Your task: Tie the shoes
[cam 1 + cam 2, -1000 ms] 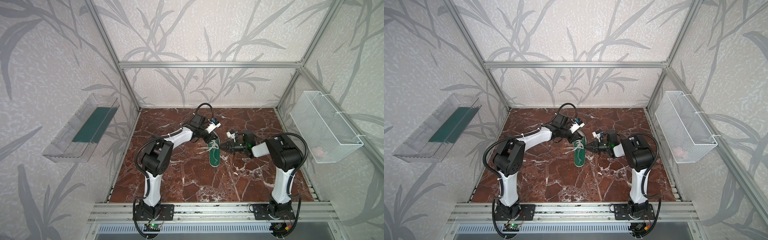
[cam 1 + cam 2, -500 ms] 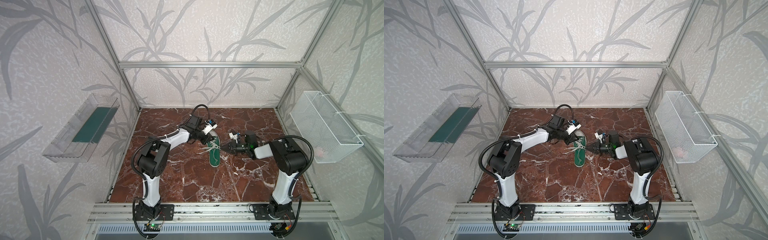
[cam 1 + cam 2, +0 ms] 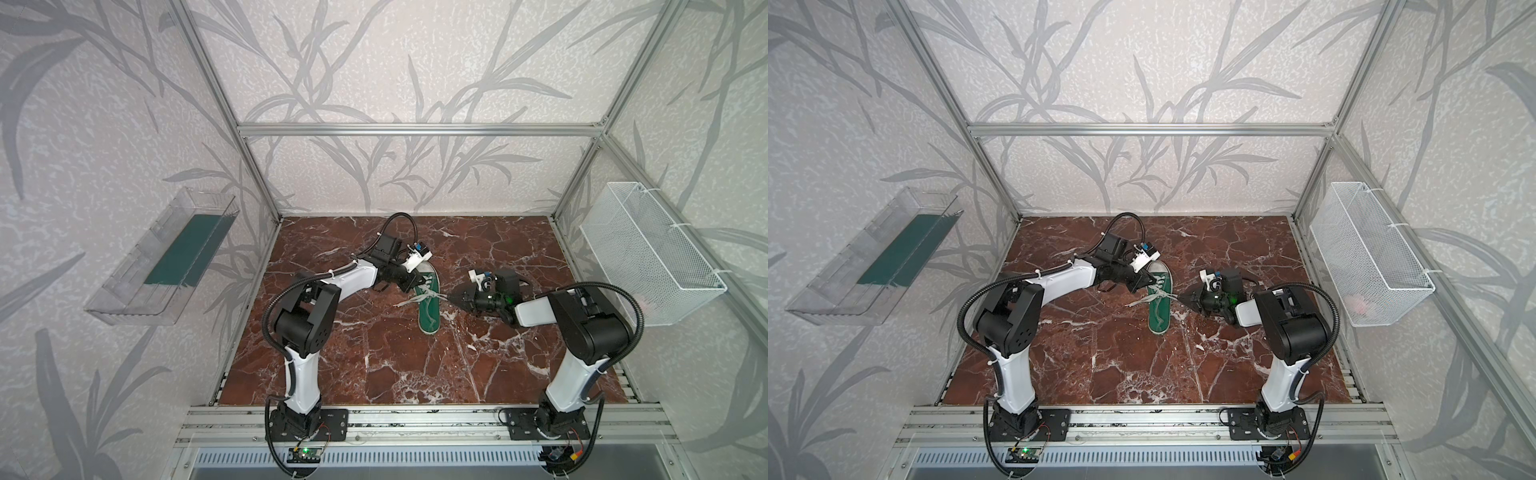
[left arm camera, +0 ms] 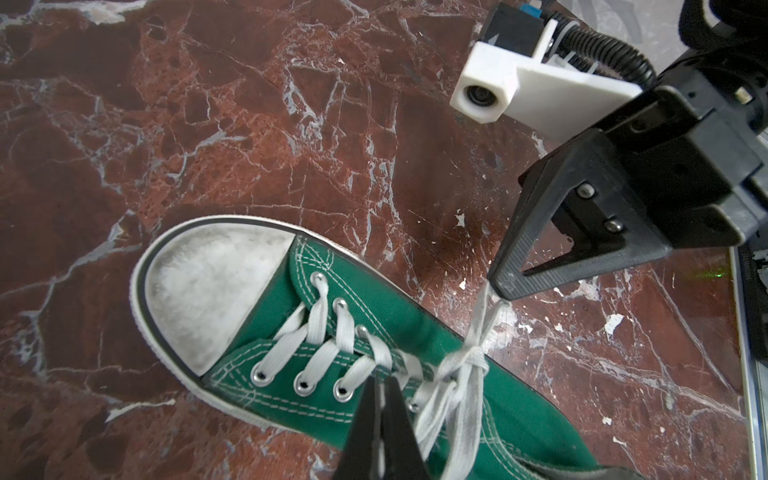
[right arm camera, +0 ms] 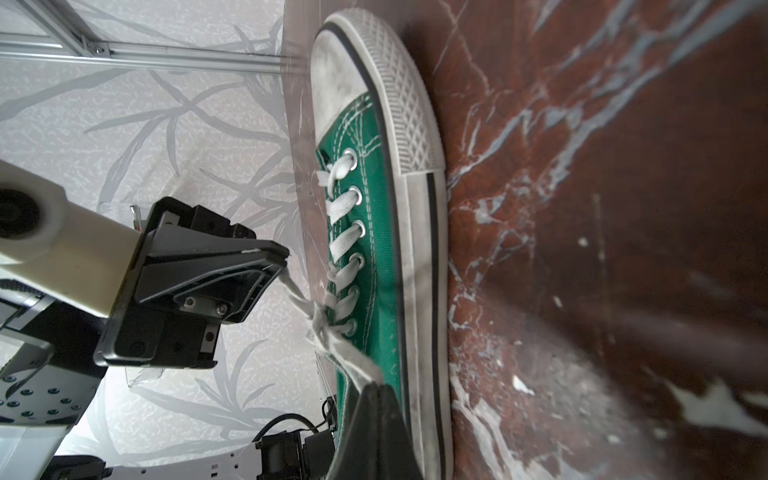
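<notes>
Both arms have swung their elbows out to the sides since a second ago, and the right gripper (image 3: 451, 296) has backed off a tiny bit. The small green canvas sneaker with the white rubber toe (image 3: 428, 316) has stayed in its spot.

The sneaker lies flat on the red-brown marble table top (image 3: 374, 353), right between the two grippers in both top views (image 3: 1158, 311). Its white toe is just beside the left gripper (image 3: 409, 286).

The left gripper is pinched shut on a bit of the long white flat laces (image 4: 316, 311). In the right wrist view one strand runs from the knot (image 5: 320, 320) straight into the left gripper (image 5: 282, 259). The right gripper is pinched shut on the laces too. In the left wrist view two strands go from the knot (image 4: 469, 359) into the right gripper (image 4: 498, 287). The knot sits on top of the sneaker, between the two gripper tips. The strands look pulled tight.

One loose lace end (image 3: 405, 304) lies on the table top, near the left gripper.

A clear plastic tray with a dark green mat inside (image 3: 124, 299) hangs on the wall, well apart from the left gripper on its outer side. A white wire basket (image 3: 648, 257) hangs well apart from the right gripper on its outer side.
</notes>
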### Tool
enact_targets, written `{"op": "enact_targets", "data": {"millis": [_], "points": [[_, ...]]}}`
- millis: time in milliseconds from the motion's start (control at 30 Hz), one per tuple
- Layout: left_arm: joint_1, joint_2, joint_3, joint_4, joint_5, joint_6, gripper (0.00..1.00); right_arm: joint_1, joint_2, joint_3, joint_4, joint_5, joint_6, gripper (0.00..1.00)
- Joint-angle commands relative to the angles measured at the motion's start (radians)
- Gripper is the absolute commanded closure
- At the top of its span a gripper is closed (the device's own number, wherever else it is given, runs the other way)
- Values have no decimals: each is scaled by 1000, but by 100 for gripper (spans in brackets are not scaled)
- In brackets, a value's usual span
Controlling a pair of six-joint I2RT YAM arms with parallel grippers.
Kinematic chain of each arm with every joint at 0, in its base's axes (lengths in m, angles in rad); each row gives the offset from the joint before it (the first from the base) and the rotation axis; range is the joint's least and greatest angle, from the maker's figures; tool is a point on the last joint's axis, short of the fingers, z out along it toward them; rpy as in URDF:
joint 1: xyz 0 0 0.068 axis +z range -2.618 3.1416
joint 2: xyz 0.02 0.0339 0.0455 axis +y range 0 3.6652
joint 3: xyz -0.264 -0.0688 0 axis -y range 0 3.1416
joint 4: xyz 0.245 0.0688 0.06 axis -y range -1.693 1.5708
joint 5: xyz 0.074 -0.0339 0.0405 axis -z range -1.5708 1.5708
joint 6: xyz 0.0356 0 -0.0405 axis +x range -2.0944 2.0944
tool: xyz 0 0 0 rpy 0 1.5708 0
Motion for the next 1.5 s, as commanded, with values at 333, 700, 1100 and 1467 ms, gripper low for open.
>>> {"op": "enact_targets", "data": {"millis": [333, 700, 1100, 1467], "points": [[24, -69, -37, 5, 30, 33, 100, 30, -135, -40, -168, 186, -28, 100], [43, -84, -66, 47, 55, 20, 100, 30, -212, -56, -302, 302, -47, 100], [56, -99, -101, 73, 70, 13, 100, 41, -252, -48, -419, 420, -30, 100], [56, -128, -149, 113, 83, -6, 100, 114, -246, 71, -651, 576, 3, 100]]}}
